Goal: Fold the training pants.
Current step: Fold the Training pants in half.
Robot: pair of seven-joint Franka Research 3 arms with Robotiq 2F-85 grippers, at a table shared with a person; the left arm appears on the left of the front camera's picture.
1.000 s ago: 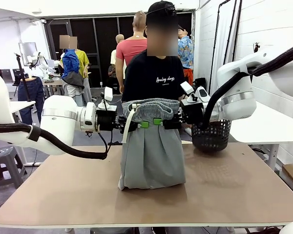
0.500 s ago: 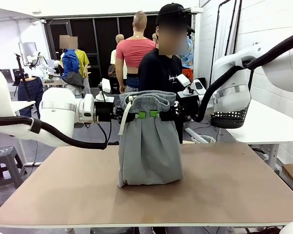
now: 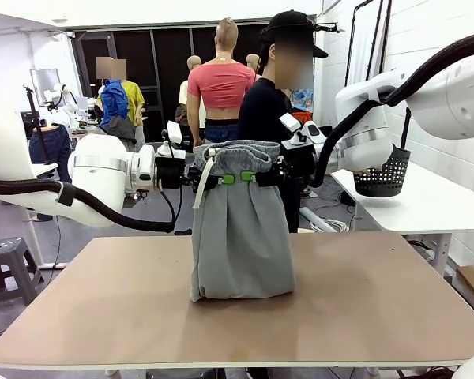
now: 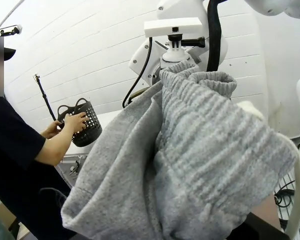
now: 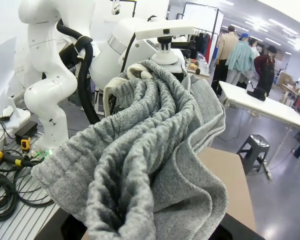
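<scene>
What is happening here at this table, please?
Two robot arms hold up the training pants by the waistband. The left gripper and the right gripper are each shut on one side of it. The pants hang down, and their folded lower end rests on the table. Behind the table, a person holds a black mesh basket over the white table at the side.

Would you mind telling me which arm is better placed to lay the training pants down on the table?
Neither clearly: the left pincer and right pincer both grip the waistband of the training pants at equal height, hems resting on the table. They should lower together.
</scene>
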